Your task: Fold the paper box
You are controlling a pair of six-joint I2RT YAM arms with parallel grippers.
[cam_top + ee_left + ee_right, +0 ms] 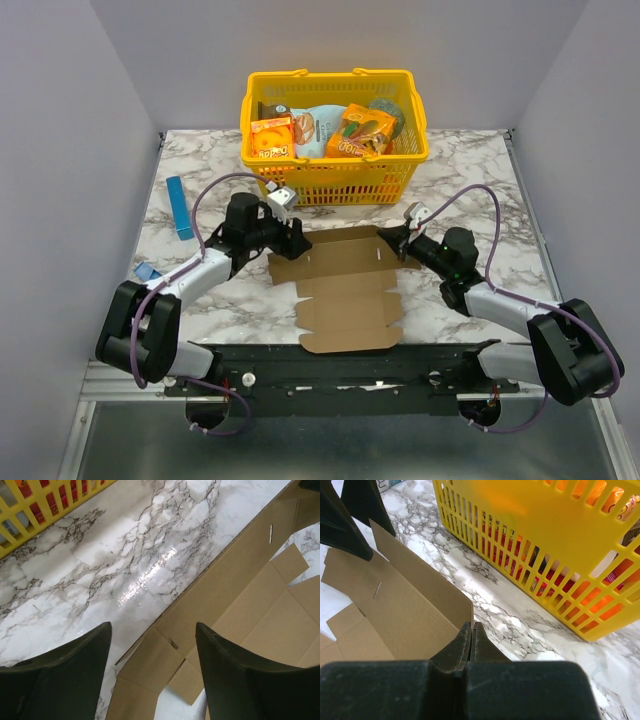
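The marble tabletop (470,170) carries a yellow basket (335,182) at its far side. Just in front of it the paper box (340,290) lies as 1 flat notched sheet, its far flap tilted up. The right claw (471,630) is pinched together on that flap's right corner. The left claw (152,630) hangs spread apart over the sheet's left end.

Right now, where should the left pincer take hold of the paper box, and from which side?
The left end of the far flap, approached from the left of the paper box. The right pincer pinches that flap's right end, raised, so the open left pincer can probably mirror it.
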